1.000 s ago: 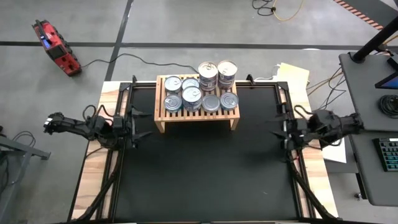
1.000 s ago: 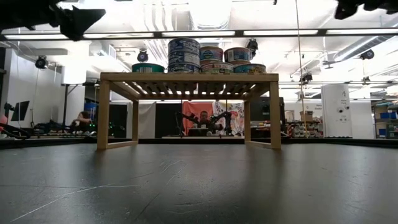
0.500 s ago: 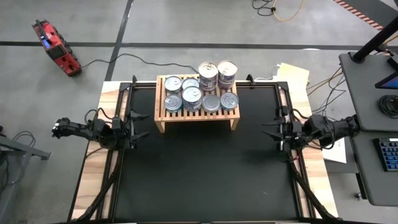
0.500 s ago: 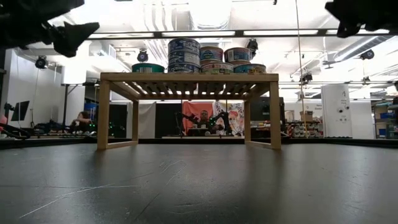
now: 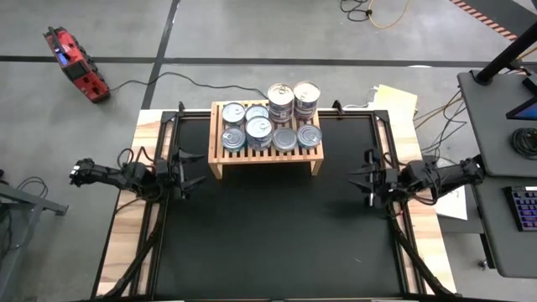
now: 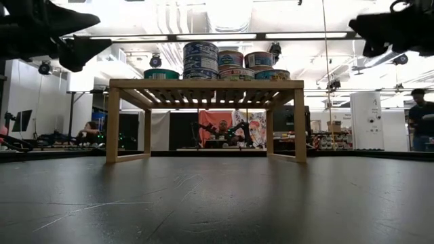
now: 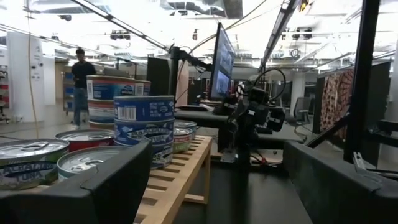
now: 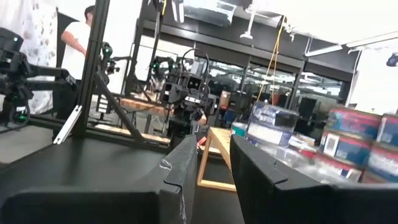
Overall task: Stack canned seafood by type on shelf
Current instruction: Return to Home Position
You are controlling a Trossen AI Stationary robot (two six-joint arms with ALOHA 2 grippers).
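Note:
The light-wood shelf (image 5: 265,159) stands at the table's far middle, on short legs (image 6: 112,125). Several canned seafood tins (image 5: 270,123) rest on its slatted top, some flat, some in taller stacks (image 6: 201,59). My left gripper (image 5: 192,168) hovers open off the shelf's left end and touches nothing. Its wrist view shows the tins (image 7: 143,126) on the shelf (image 7: 181,168). My right gripper (image 5: 362,178) hovers open to the right of the shelf, also touching nothing. The shelf (image 8: 213,158) and the tins (image 8: 275,122) show in its wrist view.
The black mat (image 5: 277,235) lies bare between the arms and toward the near edge. Metal frame rails (image 5: 159,226) run along both sides of the table. People and desks show in the room beyond the far edge (image 6: 221,130).
My right gripper has moved toward the table's left, closer to the shelf, and has come down a little. My left gripper has also come down slightly beside the shelf's left end. The tins and the shelf have stayed in place.

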